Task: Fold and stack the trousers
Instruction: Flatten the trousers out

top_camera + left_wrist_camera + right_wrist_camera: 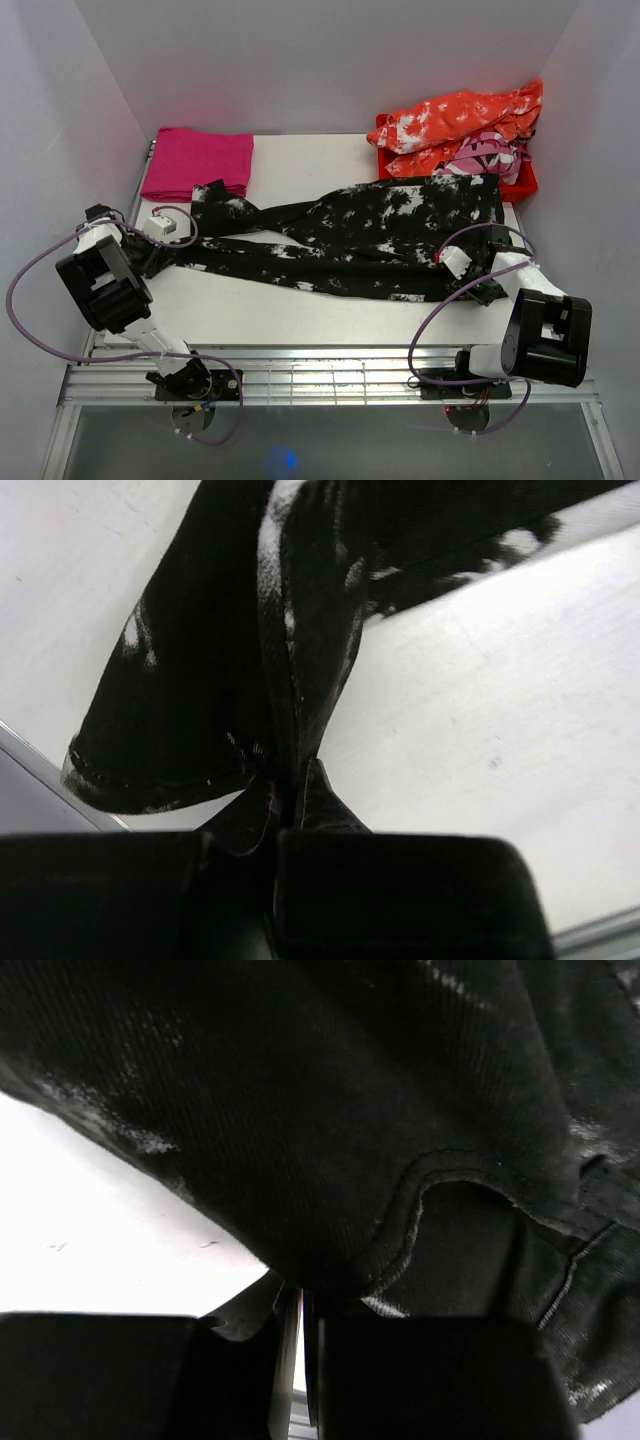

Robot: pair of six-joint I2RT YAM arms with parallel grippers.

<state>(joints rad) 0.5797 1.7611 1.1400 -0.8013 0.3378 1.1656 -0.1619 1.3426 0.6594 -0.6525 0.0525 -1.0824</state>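
Top external view: the trousers lie spread lengthwise across the white worktop, black with white splotches, flat but rumpled.
Trousers, waist end: to the right, its far corner just beside the red bin.
Trousers, legs: they run leftward and split apart. The farther leg ends at the near edge of the magenta cloth. The nearer leg ends at the worktop's left side.
Left claw: low at the end of the nearer leg, at the left edge of the worktop.
Left wrist view: the left claw is clenched on the trousers. A ridge of black fabric rises from between its dark fingers, and the hemmed cuff sags to the left over the worktop.
Right claw: down at the near right corner of the waist end.
Right wrist view: the right claw is clenched on the trousers. A thin fold of fabric is nipped between its fingers, and a stitched seam curves just above them.
Magenta cloth: folded flat at the far left corner of the worktop.
Red bin: at the far right corner, holding an orange-and-white garment heaped above its rim.
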